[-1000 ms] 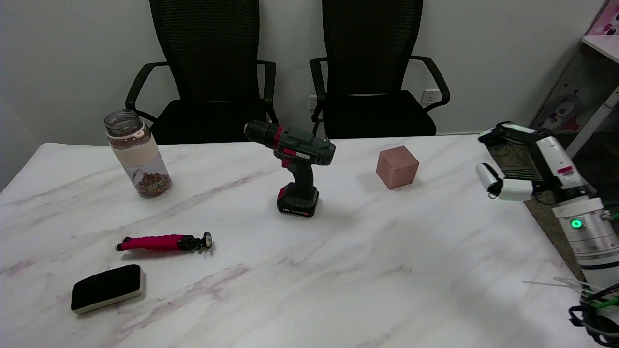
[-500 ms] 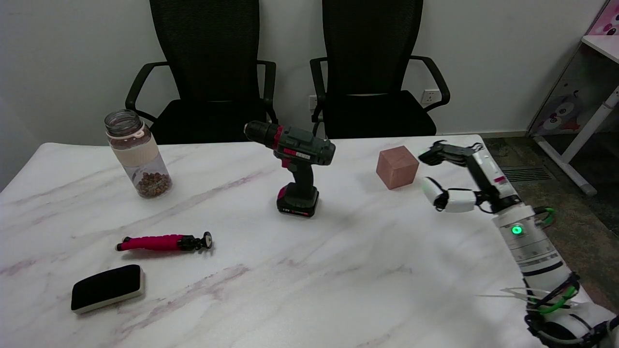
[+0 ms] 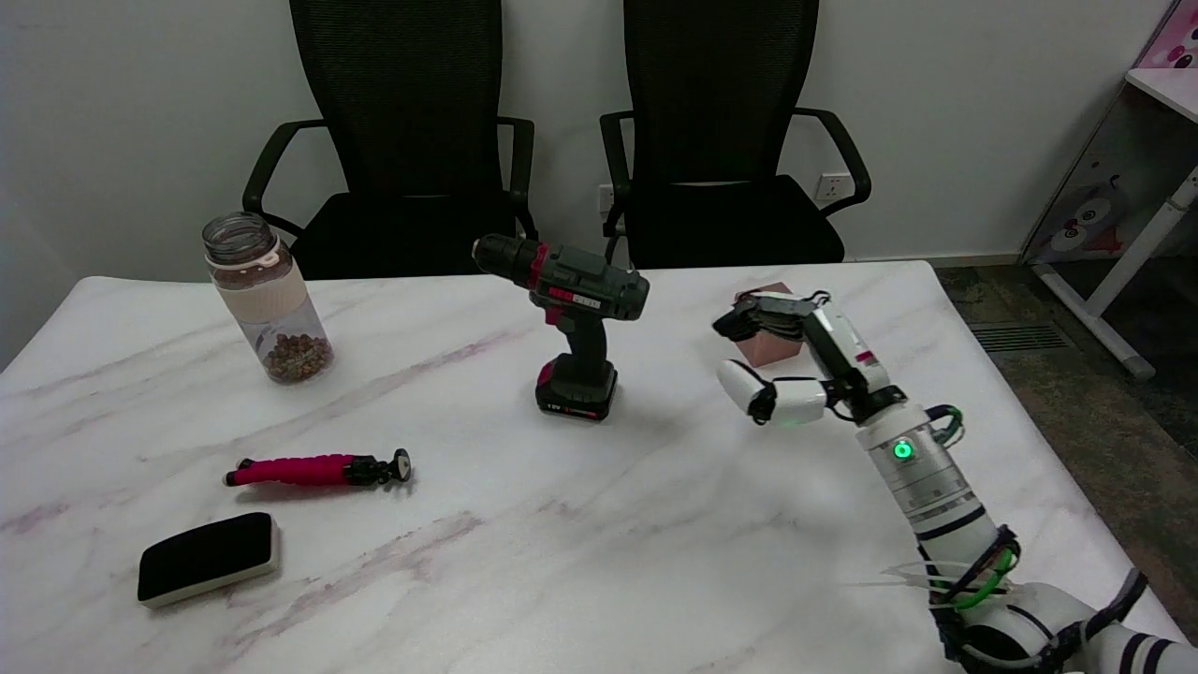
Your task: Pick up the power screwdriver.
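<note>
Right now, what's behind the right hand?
A pink block sits on the table behind the right hand, which holds nothing. The hand covers much of it.

Even, bright indoor light falls from overhead, with no harsh glare on the marble table (image 3: 655, 562), only a mild sheen toward its near side. Shadows are soft and short: a faint grey patch lies right of the power screwdriver (image 3: 573, 318), and another under the right hand (image 3: 796, 360) (diffuse, barely edged). Focus is sharp across the table; the hand shows no motion blur. The black chairs (image 3: 721, 140) lose detail in their dark mesh.
</note>
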You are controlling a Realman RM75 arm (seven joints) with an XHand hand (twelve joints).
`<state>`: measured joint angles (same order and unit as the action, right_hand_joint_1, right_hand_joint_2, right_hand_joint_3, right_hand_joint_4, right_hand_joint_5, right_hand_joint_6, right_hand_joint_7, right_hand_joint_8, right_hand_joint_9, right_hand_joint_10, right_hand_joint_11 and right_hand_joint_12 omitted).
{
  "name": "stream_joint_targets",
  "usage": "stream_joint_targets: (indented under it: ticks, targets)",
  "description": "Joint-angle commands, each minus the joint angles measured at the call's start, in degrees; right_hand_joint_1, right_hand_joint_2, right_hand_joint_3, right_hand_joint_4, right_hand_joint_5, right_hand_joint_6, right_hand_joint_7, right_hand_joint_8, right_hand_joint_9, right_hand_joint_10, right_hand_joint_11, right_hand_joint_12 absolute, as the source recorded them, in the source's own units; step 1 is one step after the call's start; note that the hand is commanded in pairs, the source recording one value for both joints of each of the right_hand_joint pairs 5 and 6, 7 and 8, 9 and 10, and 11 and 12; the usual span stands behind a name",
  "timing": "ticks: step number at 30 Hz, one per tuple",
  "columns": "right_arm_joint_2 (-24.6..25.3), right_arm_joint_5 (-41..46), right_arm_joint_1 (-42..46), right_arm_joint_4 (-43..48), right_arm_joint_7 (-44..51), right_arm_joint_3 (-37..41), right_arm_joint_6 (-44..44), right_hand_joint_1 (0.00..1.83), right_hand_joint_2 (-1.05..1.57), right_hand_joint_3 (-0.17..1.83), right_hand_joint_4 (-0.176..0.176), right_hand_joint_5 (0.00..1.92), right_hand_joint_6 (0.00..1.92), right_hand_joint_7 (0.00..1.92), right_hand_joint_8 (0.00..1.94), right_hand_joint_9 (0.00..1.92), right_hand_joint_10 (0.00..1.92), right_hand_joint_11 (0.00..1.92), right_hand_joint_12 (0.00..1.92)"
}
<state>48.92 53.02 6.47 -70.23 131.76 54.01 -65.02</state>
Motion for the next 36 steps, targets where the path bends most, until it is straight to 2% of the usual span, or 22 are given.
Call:
stream_joint_targets:
  ticks: [1, 11, 36]
  targets:
    - [5.79, -1.16, -10.67, 0.85, 0.13, -8.75, 8.91, 0.84, 0.43, 1.07, -0.176, 0.78, 0.78, 0.78, 0.78, 0.70, 0.70, 0.68, 0.68]
    - [9.03, -1.16, -15.28, 8.06, -7.96, -11.47, 9.64, 0.83, 0.38, 1.06, -0.176, 0.73, 0.73, 0.73, 0.73, 0.67, 0.67, 0.66, 0.66]
    - [10.23, 0.40, -15.55, 14.29, -12.39, -11.41, 9.82, 0.81, 0.35, 1.00, -0.176, 0.52, 0.52, 0.52, 0.52, 0.64, 0.64, 0.65, 0.65]
